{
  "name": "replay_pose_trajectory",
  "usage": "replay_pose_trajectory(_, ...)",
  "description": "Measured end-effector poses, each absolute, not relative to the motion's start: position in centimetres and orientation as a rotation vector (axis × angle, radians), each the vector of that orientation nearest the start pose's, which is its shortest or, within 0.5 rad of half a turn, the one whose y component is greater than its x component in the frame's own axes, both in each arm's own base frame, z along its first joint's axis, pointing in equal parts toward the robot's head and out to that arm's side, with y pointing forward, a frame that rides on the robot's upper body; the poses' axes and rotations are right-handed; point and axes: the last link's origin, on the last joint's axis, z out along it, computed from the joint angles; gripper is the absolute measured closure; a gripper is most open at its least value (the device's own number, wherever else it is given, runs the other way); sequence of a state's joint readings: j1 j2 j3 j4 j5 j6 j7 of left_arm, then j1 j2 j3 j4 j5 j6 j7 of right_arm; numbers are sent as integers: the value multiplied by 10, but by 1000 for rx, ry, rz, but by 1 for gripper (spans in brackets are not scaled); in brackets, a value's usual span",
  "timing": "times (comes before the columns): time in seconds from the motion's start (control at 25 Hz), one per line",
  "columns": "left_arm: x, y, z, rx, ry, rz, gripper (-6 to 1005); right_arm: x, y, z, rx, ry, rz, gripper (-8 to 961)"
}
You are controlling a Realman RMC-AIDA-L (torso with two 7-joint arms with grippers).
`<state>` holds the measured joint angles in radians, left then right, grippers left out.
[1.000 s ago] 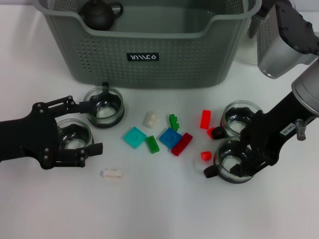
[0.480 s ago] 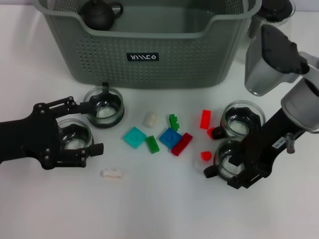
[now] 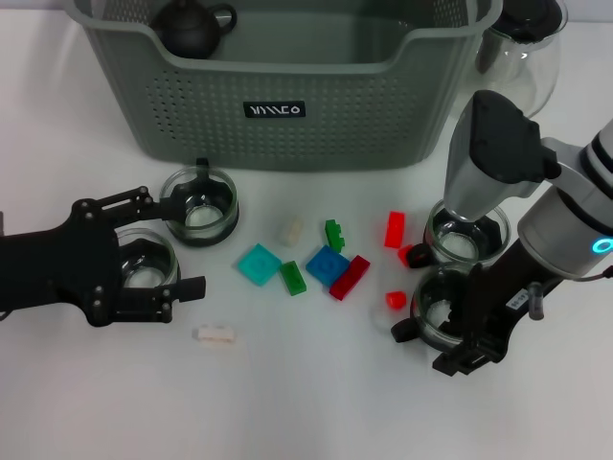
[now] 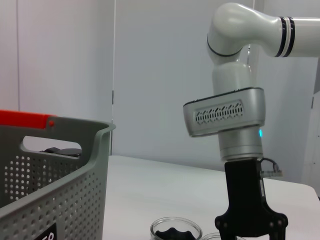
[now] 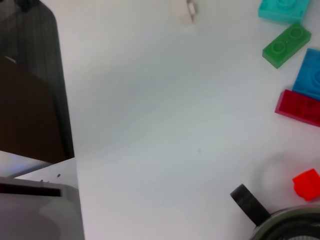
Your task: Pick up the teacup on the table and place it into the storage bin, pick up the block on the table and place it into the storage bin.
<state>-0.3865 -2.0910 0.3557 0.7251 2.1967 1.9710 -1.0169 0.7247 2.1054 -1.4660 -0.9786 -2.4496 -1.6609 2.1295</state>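
Observation:
The grey-green storage bin (image 3: 278,105) stands at the back. Several glass teacups sit on the white table. My left gripper (image 3: 158,247) is open, its fingers well above one teacup (image 3: 144,264), and another teacup (image 3: 199,206) stands just beyond it. My right gripper (image 3: 465,326) is open at the near right teacup (image 3: 442,309), and the left wrist view shows its fingers (image 4: 226,225) spread. A further teacup (image 3: 466,230) lies partly under the right wrist. Coloured blocks lie in the middle, among them a blue block (image 3: 328,264) and a cyan block (image 3: 260,264).
A dark teapot (image 3: 192,27) sits inside the bin. A clear glass pitcher (image 3: 522,48) stands at the back right. A white block (image 3: 216,334) lies near the front. Small red blocks (image 3: 396,299) lie beside the right teacups. The right wrist view shows a green block (image 5: 286,45).
The right arm has swung its wrist leftward and lower, now over the far right teacup, while its gripper stays at the near one. My left gripper has edged slightly right.

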Motion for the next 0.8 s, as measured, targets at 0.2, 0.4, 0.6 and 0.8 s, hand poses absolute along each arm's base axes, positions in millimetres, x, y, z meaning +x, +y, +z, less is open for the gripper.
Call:
replay_pose_trajectory(0.2, -298, 246, 33, -2750, -278, -855, 100, 187, 317, -64, -3140, 578, -745, 624)
replay_pose_trajectory(0.4, -298, 246, 33, -2749, -280, -854, 100, 178, 316, -65, -3102, 513, -757, 807)
replay_pose_trajectory(0.6, -299, 245, 33, -2744, -268, -851, 100, 173, 314, -68, -3087, 478, -816, 849)
replay_pose_trajectory(0.8, -299, 246, 33, -2739, -269, -845, 99, 162, 314, -62, -3106, 439, -761, 856)
